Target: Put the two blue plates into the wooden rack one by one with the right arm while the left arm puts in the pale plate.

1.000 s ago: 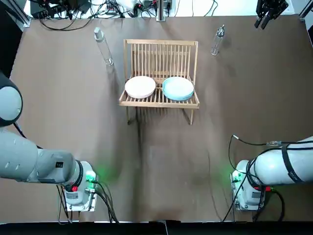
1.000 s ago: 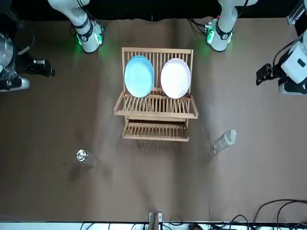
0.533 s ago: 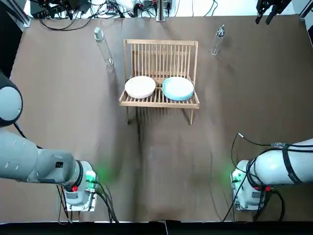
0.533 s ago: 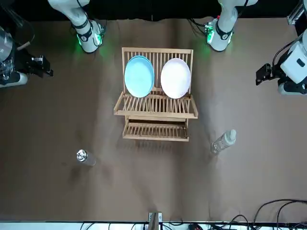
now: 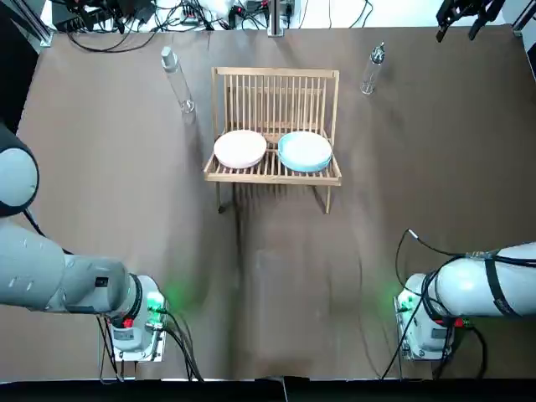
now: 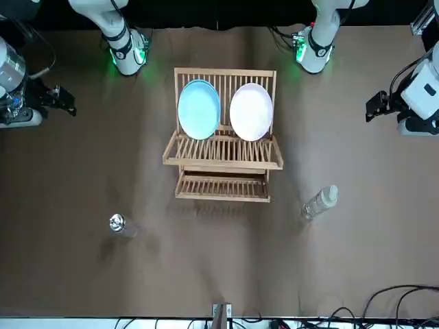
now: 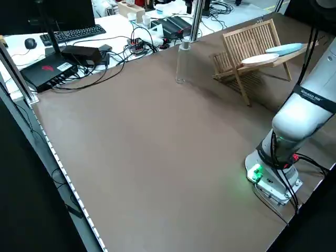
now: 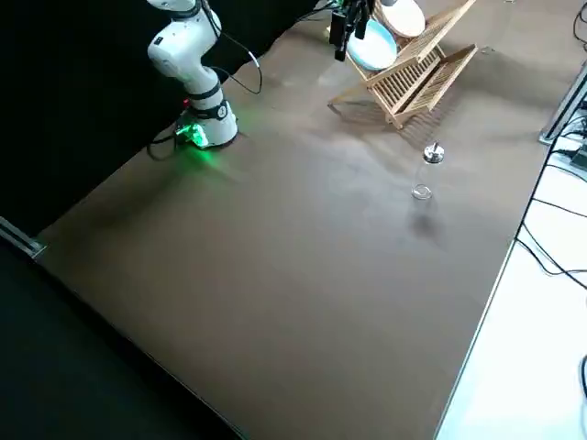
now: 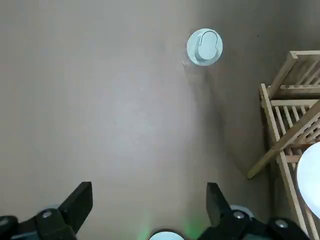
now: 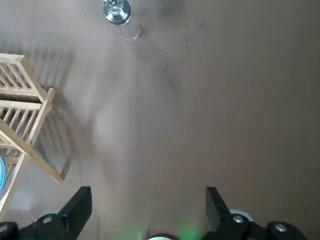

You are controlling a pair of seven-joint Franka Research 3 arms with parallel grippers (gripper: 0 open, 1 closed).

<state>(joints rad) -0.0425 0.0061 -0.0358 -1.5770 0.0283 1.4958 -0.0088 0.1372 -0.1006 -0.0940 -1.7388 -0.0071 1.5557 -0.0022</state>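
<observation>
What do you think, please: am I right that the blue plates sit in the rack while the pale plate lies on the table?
Not quite: the pale plate is not on the table; it too sits in the rack, beside the blue plates, as the top view shows.

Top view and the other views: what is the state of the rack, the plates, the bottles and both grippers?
wooden rack: standing, holding the plates.
pale plate: in the rack, leaning back.
blue plates: in the rack, together, beside the pale plate.
white-capped bottle: upright, capped.
metal-capped bottle: upright, capped.
left gripper: open, empty, high over the table's left side.
right gripper: open, empty, high near the table's far right corner.
</observation>
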